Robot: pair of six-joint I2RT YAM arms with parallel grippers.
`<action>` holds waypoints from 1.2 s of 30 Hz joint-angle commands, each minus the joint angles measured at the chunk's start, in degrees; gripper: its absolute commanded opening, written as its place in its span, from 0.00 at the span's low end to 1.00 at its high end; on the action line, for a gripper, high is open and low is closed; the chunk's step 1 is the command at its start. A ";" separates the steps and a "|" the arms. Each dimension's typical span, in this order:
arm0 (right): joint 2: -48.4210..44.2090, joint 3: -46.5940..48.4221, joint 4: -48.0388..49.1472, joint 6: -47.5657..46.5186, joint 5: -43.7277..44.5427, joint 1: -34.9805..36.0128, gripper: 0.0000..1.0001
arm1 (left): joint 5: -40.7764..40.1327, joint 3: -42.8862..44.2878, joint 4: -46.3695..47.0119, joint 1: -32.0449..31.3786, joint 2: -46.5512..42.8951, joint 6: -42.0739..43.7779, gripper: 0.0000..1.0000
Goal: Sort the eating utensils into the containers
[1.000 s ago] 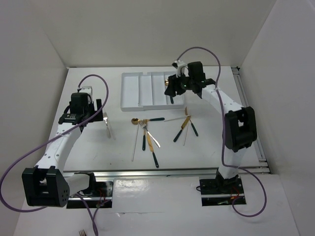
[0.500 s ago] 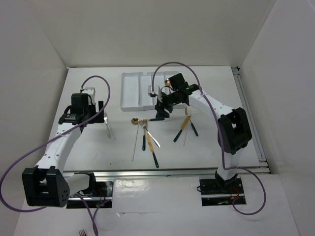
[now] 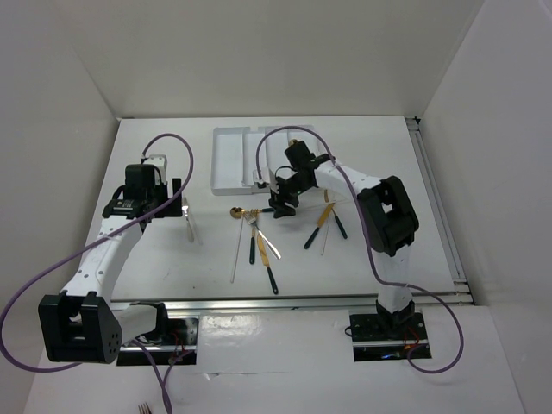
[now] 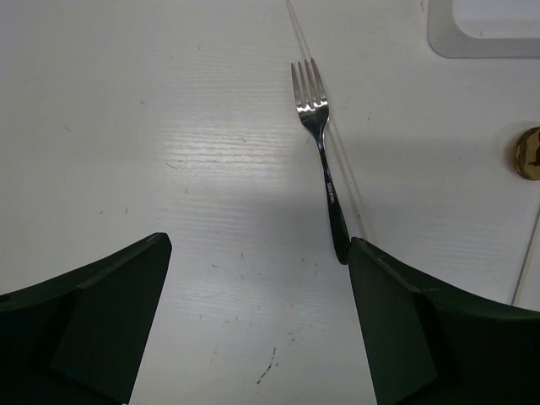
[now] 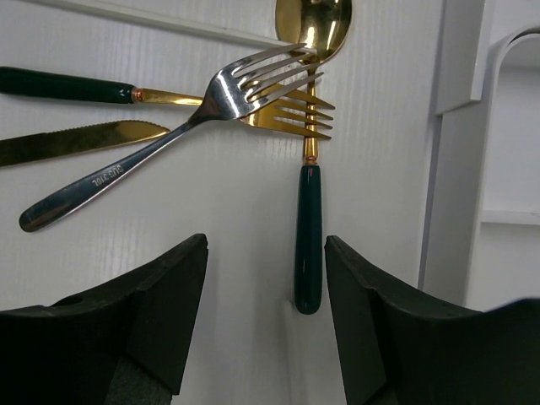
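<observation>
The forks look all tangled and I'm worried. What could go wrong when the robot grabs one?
The right tool is open over the green-handled gold spoon. The forks' tines lie across its neck, so lifting may drag or flip them. The handle sits close to one finger, so the grip might slip.

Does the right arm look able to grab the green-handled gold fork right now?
Probably not. The right gripper hangs open right over the gold spoon instead, with the spoon lying so that its green handle is bare between the jaws. A silver fork crosses the gold fork's tines.
</observation>
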 commanded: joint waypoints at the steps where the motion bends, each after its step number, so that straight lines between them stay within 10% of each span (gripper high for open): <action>1: 0.98 3.57 -0.30 -1.14 -0.51 0.39 0.65 | -0.72 1.21 0.51 -0.16 -1.50 1.19 1.00; 20: 8.97 6.03 2.33 -1.14 2.39 -0.14 0.57 | -1.24 1.73 1.03 -0.16 1.48 1.19 1.00; 36: 7.66 -3.47 9.10 -3.33 11.18 0.92 0.00 | -2.91 1.73 1.56 -0.16 2.54 1.19 1.00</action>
